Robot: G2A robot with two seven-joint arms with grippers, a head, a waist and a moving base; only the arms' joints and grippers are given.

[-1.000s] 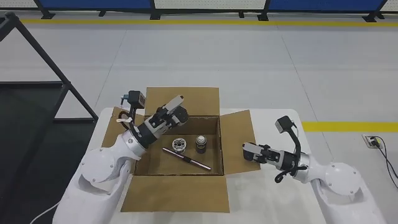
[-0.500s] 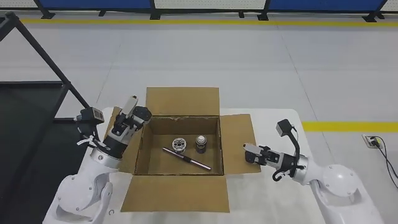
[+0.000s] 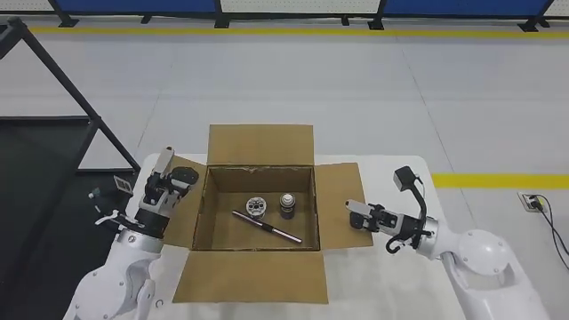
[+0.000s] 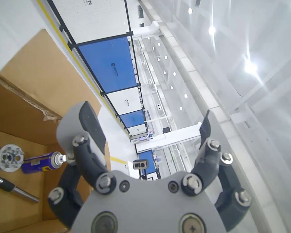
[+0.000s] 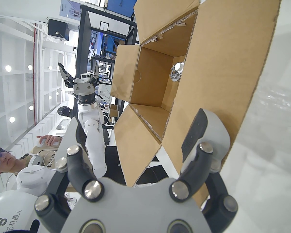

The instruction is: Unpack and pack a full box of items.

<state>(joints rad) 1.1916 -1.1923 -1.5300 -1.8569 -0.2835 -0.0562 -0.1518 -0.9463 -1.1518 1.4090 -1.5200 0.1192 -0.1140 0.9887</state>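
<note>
An open cardboard box [image 3: 261,145] stands mid-table with all its flaps spread. On its floor lie a round metal part [image 3: 257,204], a blue spray can [image 3: 287,202] and a metal rod [image 3: 267,228]. My left gripper [image 3: 169,173] is over the left flap, outside the box, open and holding nothing. In the left wrist view, the left gripper [image 4: 148,127] has the can [image 4: 38,164], the round part [image 4: 9,157] and the rod [image 4: 14,187] beside it. My right gripper [image 3: 354,214] rests by the right flap, open and empty. The right wrist view shows the right gripper [image 5: 138,132] facing the box [image 5: 223,56].
The white table [image 3: 391,276] reaches well beyond the box's right flap. A black metal frame [image 3: 53,80] stands on the floor to the left of the table. In the right wrist view the left gripper [image 5: 80,73] shows beyond the box.
My left arm has drawn back from above the box's left wall, leftward past the left flap. The right arm has hardly shifted. The items in the box lie as before.
</note>
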